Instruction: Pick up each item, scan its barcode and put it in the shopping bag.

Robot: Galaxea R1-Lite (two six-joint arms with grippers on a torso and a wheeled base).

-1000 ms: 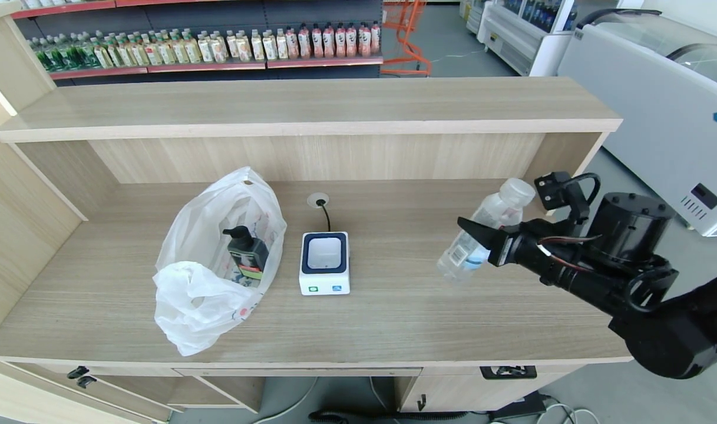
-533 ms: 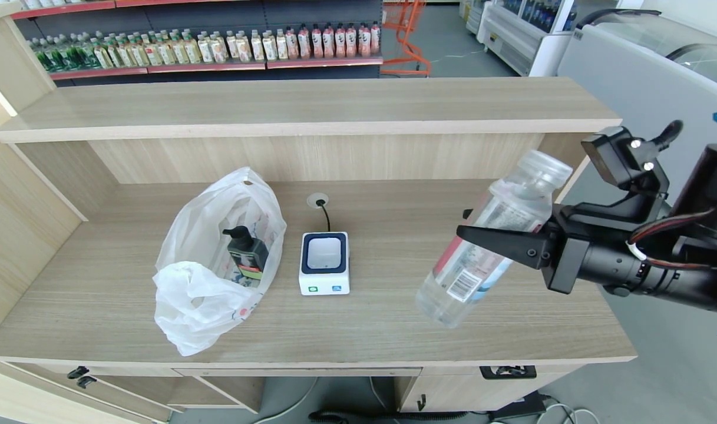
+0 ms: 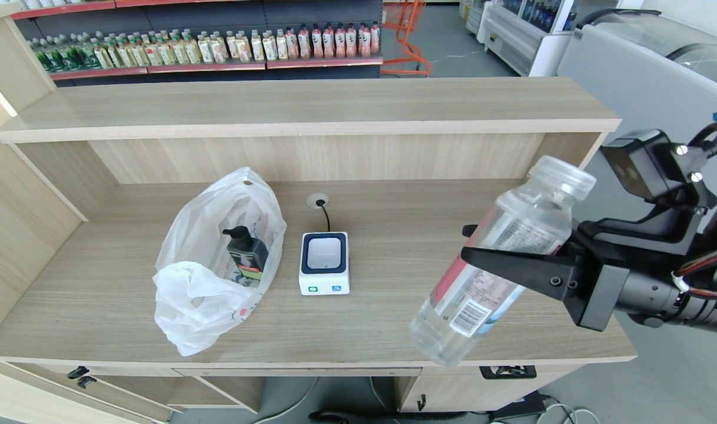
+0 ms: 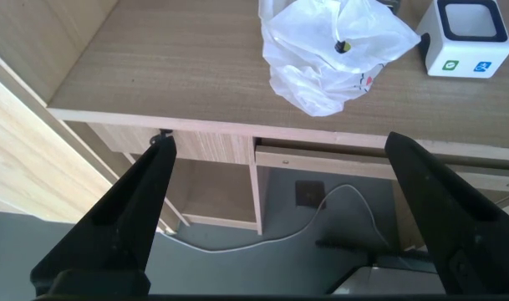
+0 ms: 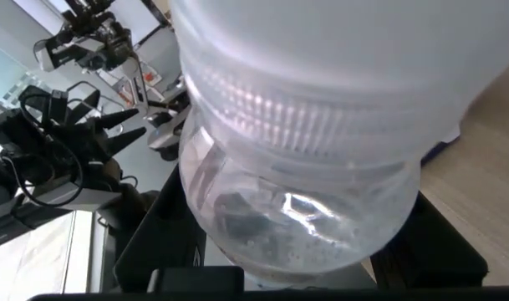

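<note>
A clear water bottle [image 3: 499,259] with a white cap hangs tilted above the counter's front right. My right gripper [image 3: 465,242] is shut on its middle. The label's barcode [image 3: 469,318] faces the head camera. The bottle [image 5: 321,142] sits very close in the right wrist view. The white scanner [image 3: 324,262] stands mid-counter, left of the bottle. The white shopping bag [image 3: 217,265] lies open left of the scanner, with a dark pump bottle [image 3: 246,253] inside. My left gripper [image 4: 279,209] is open, off the counter's front edge, near the bag [image 4: 338,54] and scanner [image 4: 463,38].
The wooden counter [image 3: 382,312] has a raised ledge [image 3: 305,106] along its back and a side wall on the left. A cable runs from the scanner to a grommet [image 3: 318,200]. Freezers [image 3: 658,88] stand at the right and drink shelves [image 3: 217,47] behind.
My right gripper has lifted the water bottle up and toward the counter's front edge, closer to the head camera. The barcode now faces upward. Bag and scanner have not moved.
</note>
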